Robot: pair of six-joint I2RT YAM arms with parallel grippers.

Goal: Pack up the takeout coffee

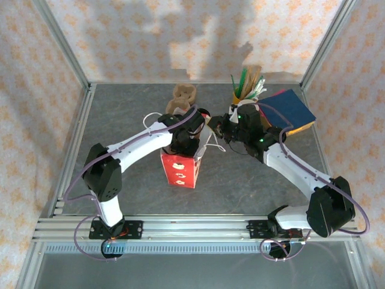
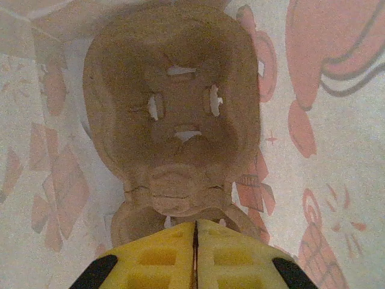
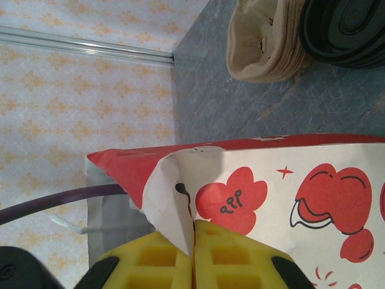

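A red bag with white printed sides stands upright mid-table. My left gripper reaches down into its mouth. In the left wrist view its fingers are pressed together just over the near edge of a brown pulp cup carrier that lies deep inside the bag. Whether that edge is pinched I cannot tell. My right gripper is at the bag's right rim, and it is shut on a folded flap of the bag. The takeout coffee is hidden.
A stack of brown pulp carriers stands behind the bag, also seen as carriers beside black round lids. A yellow cup of stirrers and blue and red sheets sit at the back right. Patterned walls enclose the table.
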